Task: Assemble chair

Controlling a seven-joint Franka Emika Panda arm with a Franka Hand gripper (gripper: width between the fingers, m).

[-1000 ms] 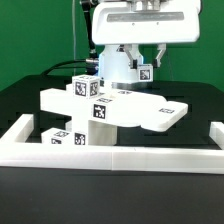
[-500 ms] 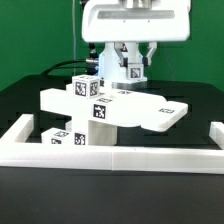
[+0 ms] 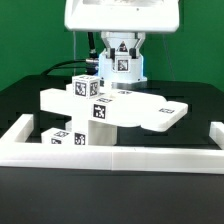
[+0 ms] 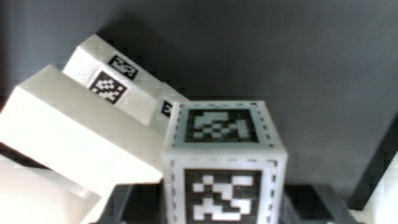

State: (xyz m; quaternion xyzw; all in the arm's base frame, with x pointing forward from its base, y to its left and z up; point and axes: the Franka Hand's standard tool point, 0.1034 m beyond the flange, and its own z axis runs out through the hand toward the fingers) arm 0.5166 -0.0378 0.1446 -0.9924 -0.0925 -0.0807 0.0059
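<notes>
The partly built chair (image 3: 135,108) sits mid-table in the exterior view: a flat white seat plate with tagged square blocks (image 3: 87,89) on its left end and tagged parts (image 3: 66,137) under it. My gripper (image 3: 122,58) hangs above and behind the plate, shut on a small white cube-shaped block (image 3: 122,66) with tags. In the wrist view the block (image 4: 222,145) stands between the dark fingers (image 4: 135,202), with my gripper (image 4: 222,205) closed around it. Another tagged white chair part (image 4: 93,105) lies beside the block.
A long low white border wall (image 3: 110,156) runs along the front of the black table, with side arms at the exterior view's left (image 3: 18,130) and right (image 3: 215,132). Green backdrop behind.
My gripper with the block has moved toward the exterior view's left and slightly up. The chair on the table has not moved.
</notes>
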